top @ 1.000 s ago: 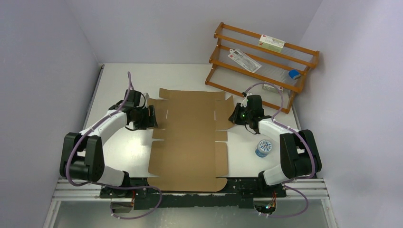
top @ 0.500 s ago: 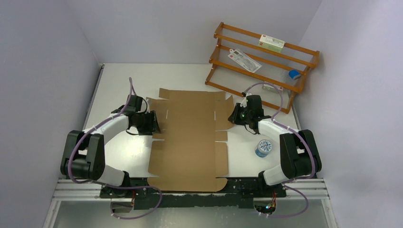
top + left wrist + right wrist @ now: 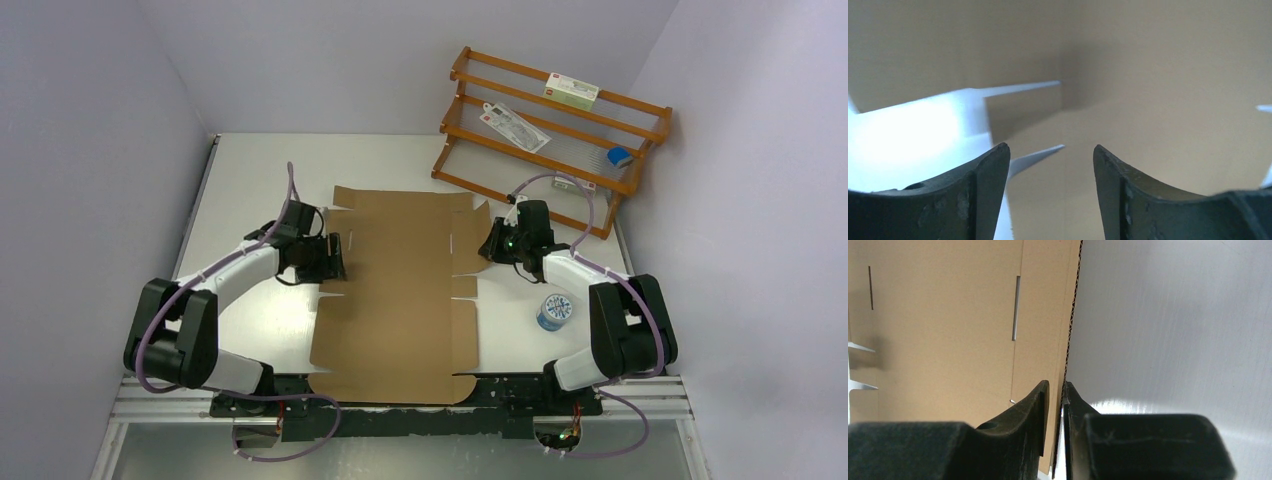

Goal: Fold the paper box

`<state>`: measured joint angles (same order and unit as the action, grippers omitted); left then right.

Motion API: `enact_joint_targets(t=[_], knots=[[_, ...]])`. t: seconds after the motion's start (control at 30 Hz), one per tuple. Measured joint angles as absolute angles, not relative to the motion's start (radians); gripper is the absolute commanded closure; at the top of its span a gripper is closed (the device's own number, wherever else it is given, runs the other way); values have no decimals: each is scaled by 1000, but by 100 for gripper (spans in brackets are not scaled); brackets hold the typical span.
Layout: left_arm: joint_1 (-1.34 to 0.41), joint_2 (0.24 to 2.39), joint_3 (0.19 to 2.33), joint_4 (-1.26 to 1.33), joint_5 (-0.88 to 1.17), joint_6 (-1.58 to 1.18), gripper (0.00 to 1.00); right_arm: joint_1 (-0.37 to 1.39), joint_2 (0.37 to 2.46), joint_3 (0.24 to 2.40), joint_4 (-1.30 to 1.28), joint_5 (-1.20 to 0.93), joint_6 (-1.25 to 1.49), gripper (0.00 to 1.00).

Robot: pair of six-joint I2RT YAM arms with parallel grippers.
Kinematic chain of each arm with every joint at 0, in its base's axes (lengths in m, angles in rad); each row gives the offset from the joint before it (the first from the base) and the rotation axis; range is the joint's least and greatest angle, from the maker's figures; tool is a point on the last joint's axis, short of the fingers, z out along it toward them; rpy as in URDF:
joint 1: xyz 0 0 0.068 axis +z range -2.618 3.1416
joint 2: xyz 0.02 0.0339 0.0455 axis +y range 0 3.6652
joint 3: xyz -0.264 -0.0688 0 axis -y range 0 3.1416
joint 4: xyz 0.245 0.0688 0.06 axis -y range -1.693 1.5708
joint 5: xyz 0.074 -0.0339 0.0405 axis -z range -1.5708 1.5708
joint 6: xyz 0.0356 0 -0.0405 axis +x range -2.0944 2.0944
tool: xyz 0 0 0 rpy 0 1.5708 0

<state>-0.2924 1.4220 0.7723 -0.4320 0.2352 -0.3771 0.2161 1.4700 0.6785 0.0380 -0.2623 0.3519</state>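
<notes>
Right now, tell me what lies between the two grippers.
Only the cardboard box: in the top view its flat brown sheet fills the stretch from the left gripper to the right gripper.

Workspace seen from above. (a) White table point(image 3: 250, 170), enclosed by pale lavender walls point(image 3: 380, 60) on three sides, with a metal rail point(image 3: 150, 400) along its near edge. (b) At my far right, an orange-brown wooden rack point(image 3: 510, 66) of slatted tiers, leaning back toward the corner. (c) On its top tier, a small white printed carton point(image 3: 571, 93). (d) One tier down, a flat white packet point(image 3: 514, 126) lying askew. (e) Toward the rack's right end, a small blue item point(image 3: 619, 156), too small for me to identify. (f) On the table to my right, near the rack's foot, a round blue-and-white tin point(image 3: 555, 311), lid up.
</notes>
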Motion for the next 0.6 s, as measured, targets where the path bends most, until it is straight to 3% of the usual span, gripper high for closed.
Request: enact_joint_targets(t=[0.23, 0.6], knots=[[-216, 1437, 779, -436, 142, -368, 33, 218, 1464, 678, 34, -262, 350, 79], [-189, 1507, 777, -412, 295, -352, 50, 218, 1454, 678, 32, -260, 350, 78]])
